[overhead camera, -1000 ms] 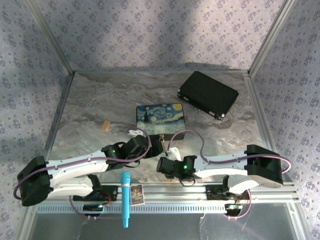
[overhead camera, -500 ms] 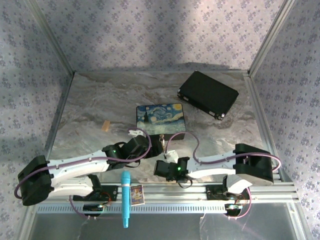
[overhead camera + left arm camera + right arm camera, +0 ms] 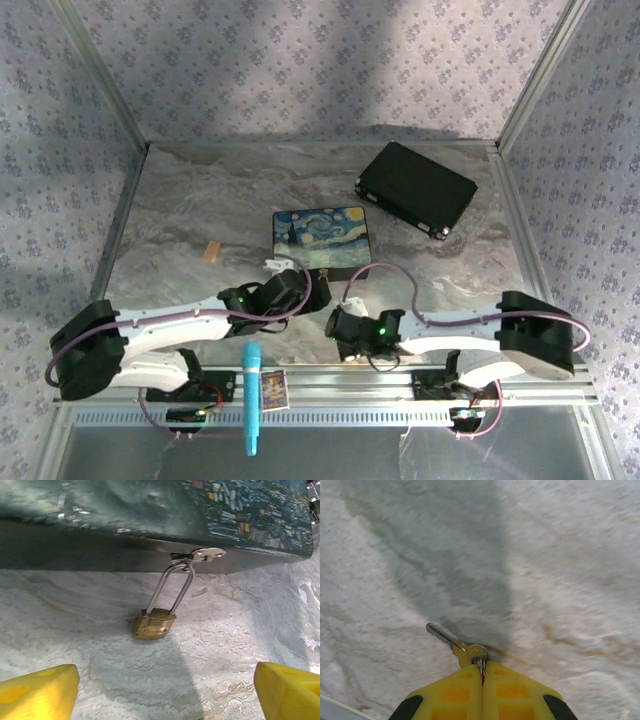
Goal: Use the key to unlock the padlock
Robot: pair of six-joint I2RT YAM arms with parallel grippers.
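Observation:
The small brass padlock lies on the marble table, its silvery shackle hooked through the hasp on the front of the Starry Night box. My left gripper is open just in front of it, a yellow finger at each side and the padlock apart from both. My right gripper is shut on the head of the key, whose blade sticks out to the upper left just above the table. In the top view the left gripper and right gripper sit close together before the box.
A black case lies at the back right. A small tan block rests at the left. A blue marker and a small card lie on the front rail. Patterned walls close in the table.
The right gripper has come down slightly and shut on the key. The left arm has shifted slightly right.

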